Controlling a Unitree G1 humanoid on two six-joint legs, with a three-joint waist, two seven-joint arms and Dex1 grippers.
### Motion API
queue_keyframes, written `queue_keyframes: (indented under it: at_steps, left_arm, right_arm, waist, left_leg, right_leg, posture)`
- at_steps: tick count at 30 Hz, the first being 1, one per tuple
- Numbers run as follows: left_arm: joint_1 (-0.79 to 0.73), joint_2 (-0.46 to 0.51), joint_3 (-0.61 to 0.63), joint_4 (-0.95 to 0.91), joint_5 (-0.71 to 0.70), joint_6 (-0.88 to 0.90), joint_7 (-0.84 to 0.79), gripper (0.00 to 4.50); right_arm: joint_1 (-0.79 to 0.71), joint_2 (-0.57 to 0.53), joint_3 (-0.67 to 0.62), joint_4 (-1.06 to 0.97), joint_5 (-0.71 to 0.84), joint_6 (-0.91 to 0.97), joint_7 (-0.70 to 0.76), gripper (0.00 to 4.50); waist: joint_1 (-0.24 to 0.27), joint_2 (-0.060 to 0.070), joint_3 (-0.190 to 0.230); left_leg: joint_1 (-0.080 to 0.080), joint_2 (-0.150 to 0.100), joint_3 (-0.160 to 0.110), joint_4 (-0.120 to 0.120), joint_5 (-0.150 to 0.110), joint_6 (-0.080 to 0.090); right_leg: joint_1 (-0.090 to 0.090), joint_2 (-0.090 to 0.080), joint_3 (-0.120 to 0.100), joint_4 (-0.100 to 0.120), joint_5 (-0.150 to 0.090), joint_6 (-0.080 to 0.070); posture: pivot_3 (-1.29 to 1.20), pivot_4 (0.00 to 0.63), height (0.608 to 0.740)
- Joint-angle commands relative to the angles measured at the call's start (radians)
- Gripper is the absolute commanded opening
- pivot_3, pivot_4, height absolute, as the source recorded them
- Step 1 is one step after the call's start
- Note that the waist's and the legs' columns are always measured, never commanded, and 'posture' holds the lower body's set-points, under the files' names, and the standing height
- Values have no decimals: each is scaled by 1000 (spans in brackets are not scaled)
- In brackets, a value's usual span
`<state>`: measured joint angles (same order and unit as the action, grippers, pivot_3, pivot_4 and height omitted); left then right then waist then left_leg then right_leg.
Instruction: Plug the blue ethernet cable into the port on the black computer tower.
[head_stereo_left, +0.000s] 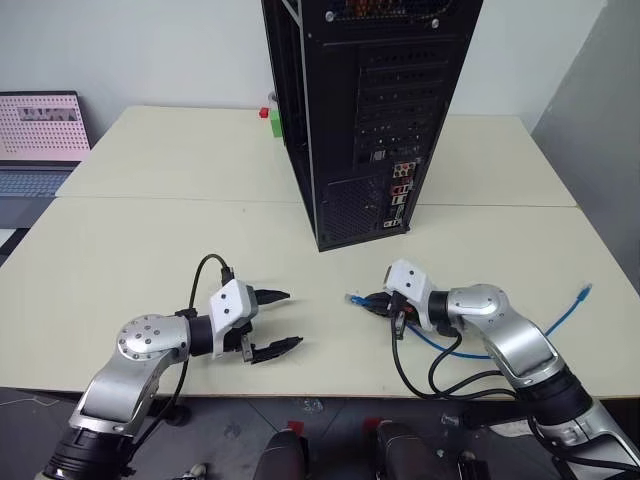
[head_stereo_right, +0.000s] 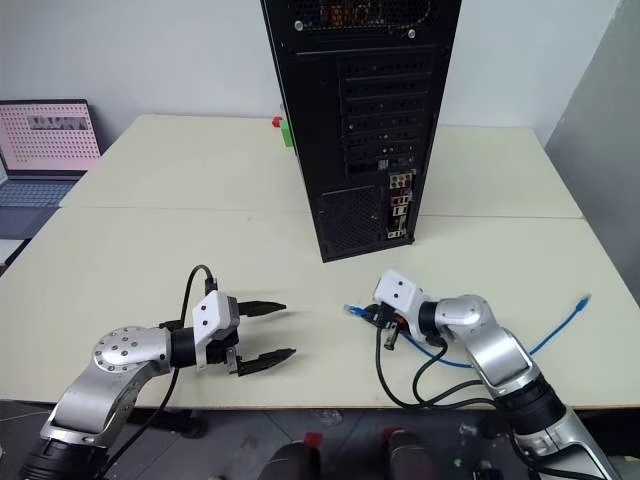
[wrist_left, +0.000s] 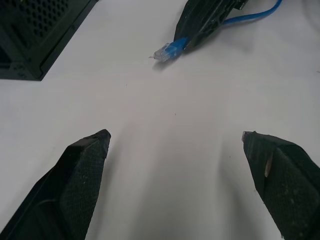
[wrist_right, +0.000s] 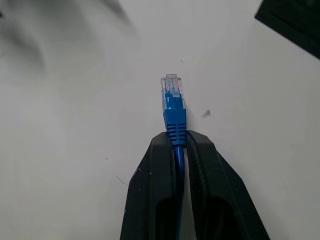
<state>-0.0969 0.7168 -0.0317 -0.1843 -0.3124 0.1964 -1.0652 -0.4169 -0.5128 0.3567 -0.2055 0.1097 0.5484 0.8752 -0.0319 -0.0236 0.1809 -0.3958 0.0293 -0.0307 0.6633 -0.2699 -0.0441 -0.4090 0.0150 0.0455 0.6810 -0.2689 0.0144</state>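
Looking over the robot's arms from its head, the black computer tower (head_stereo_left: 360, 110) stands upright at the middle of the pale table (head_stereo_left: 150, 230), rear panel facing the robot, its small cluster of coloured ports low on the right of that panel. The blue ethernet cable (head_stereo_left: 560, 318) trails across the table at the right, its far plug lying loose near the table edge. The right gripper (head_stereo_left: 374, 303) is low over the table in front of the tower, with the near plug poking out past its tips toward the left. The left gripper (head_stereo_left: 277, 320) hovers nearby, well short of that plug.

From the left wrist, 2 black fingers (wrist_left: 80, 165) stand wide apart with nothing between them; the plug and the right gripper's tips lie beyond them, near the tower's bottom corner.

From the right wrist, the fingers (wrist_right: 155, 185) are pinched together on the cord just behind the plug's blue boot, so the clear plug sticks straight out ahead of the tips, in line with them.

As I judge it, the pickup is done. Carrying the plug up to the port cluster, aligning it and pushing it in are all left.
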Motion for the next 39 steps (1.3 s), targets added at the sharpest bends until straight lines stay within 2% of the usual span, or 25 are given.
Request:
queue_keyframes:
  at_steps: [1,15,23,34,35,39]
  left_arm:
    - [-67,3,-27,-3,-31,30,-53,4500]
    - [-206,-30,-116,20,-35,54,-143,4500]
    - [-248,-45,-144,43,-20,56,-163,2983]
    - [-270,-66,-168,76,43,22,-131,401]
    - [-270,-67,-168,79,46,19,-132,254]
    - [-269,-69,-166,82,57,14,-128,236]
  right_arm:
    - [-49,-12,18,-106,34,-18,70,71]
    - [-101,-19,95,-125,-4,-41,106,54]
    - [-117,-18,105,-120,-38,-63,108,53]
    - [-119,-18,108,-136,-45,-61,117,41]
    - [-120,-17,109,-136,-46,-61,116,39]
    - [-120,-15,108,-137,-48,-64,113,38]
  waist:
    - [0,0,0]
    - [0,0,0]
    - [0,0,0]
    - [0,0,0]
    - [0,0,0]
    - [0,0,0]
  left_leg:
    - [0,0,0,0,0,0]
    - [0,0,-1,0,0,0]
    - [-1,0,-1,1,0,0]
    - [-1,0,-1,1,0,0]
    - [-1,0,-1,1,0,0]
    - [-1,0,-1,1,0,0]
  right_leg:
    - [0,0,0,0,0,0]
    - [0,0,-1,0,0,0]
    - [0,0,-1,0,0,0]
    - [0,0,-1,0,0,0]
    - [0,0,-1,0,0,0]
    - [0,0,-1,0,0,0]
  posture:
    - [0,150,740]
    - [0,150,740]
    - [0,150,740]
    - [0,150,740]
    - [0,150,740]
    - [0,150,740]
